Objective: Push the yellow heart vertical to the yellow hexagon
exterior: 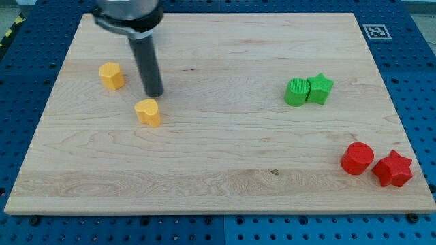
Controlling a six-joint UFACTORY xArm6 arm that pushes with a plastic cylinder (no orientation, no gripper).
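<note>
Two yellow blocks: yellow heart (148, 111) just below my tip (155, 94), yellow hexagon (112, 75) to its left; two green, two red far right. No jaws.

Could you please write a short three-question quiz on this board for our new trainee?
1. True or false: my tip sits just above the yellow heart in the view.
2. Which block lies nearest the view's left edge: A) yellow hexagon, B) green cylinder, C) red star?
3. Fill in: the green star touches the green ____.

Key: 1 true; 2 A; 3 cylinder.
</note>
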